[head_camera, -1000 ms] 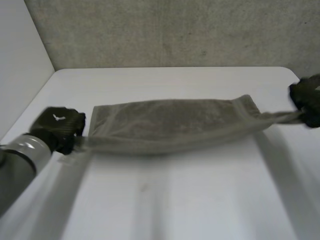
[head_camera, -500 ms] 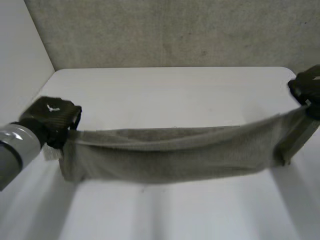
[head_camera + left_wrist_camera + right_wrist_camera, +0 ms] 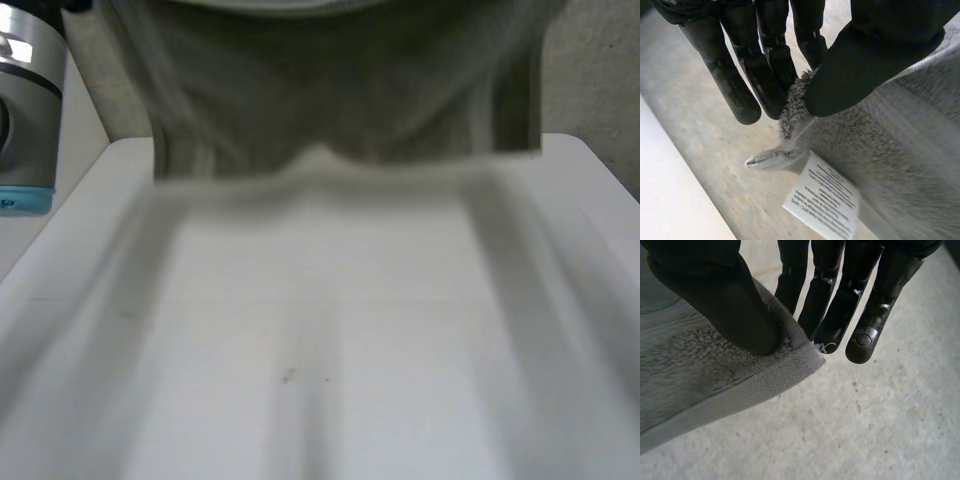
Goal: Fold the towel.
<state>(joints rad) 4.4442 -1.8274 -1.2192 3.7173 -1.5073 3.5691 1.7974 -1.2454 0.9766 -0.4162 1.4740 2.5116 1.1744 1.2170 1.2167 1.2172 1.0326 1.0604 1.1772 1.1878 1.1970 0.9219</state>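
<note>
Grey-green terry towel (image 3: pixel 340 90), hanging in the air above the far side of the white table (image 3: pixel 330 360): your left hand (image 3: pixel 875 55) and right hand (image 3: pixel 710 295) each pinch one corner between thumb and fingers, so no fold appears laid down yet.

One grey-green towel (image 3: pixel 340 90), raised over one white table (image 3: pixel 330 330). One white printed care label (image 3: pixel 825 202), at the towel's edge near a corner. Two black hands: the left hand (image 3: pixel 875 55) at the towel's labelled corner, the right hand (image 3: pixel 715 300) at another corner. One left arm (image 3: pixel 25 100) beside the towel, bearing one light-blue cap (image 3: pixel 25 200).
</note>
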